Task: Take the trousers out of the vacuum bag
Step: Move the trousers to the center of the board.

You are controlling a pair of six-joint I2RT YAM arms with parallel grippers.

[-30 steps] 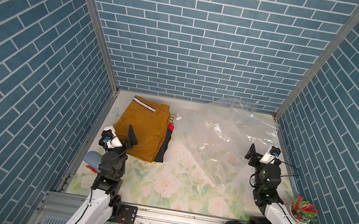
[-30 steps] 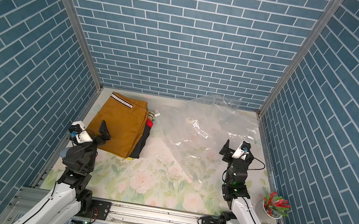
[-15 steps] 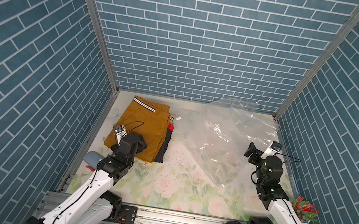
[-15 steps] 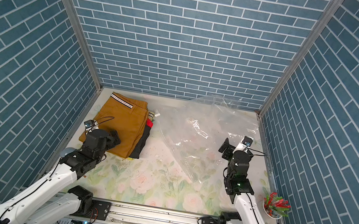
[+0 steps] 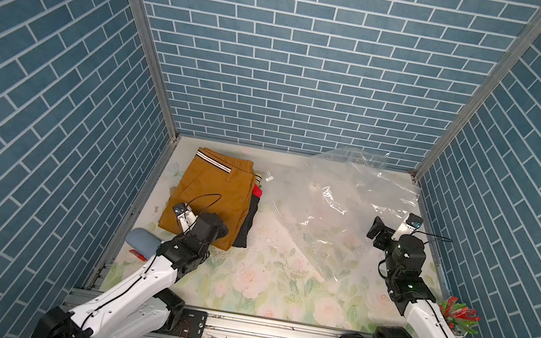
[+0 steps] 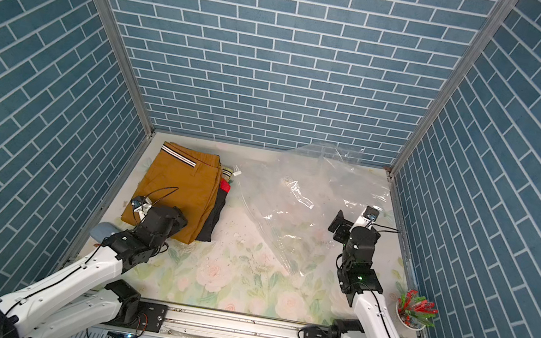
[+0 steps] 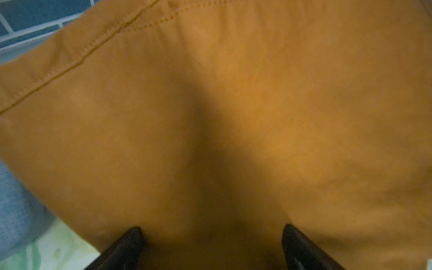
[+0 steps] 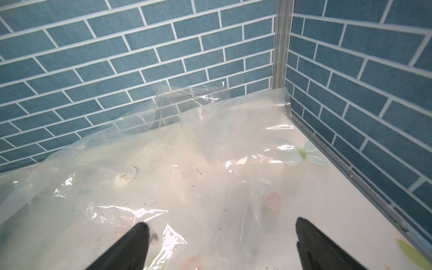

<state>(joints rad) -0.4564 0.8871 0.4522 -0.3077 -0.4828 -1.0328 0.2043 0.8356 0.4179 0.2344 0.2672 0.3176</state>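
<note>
The left tool (image 7: 211, 247) has dropped low over the trousers (image 5: 210, 197), jaws wide, gripping nothing. The stack lies beside the vacuum bag (image 5: 335, 218), seemingly emptied. The right tool (image 8: 221, 245) hovers over the bag, spread, empty.

Both arms have glossy white link shells with black joint housings and thin black cables along them. The left arm (image 5: 146, 279) and the right arm (image 5: 439, 328) sit on black base blocks bolted to a silver aluminium rail (image 5: 271, 332). A green indicator light glows on the right wrist joint.
</note>
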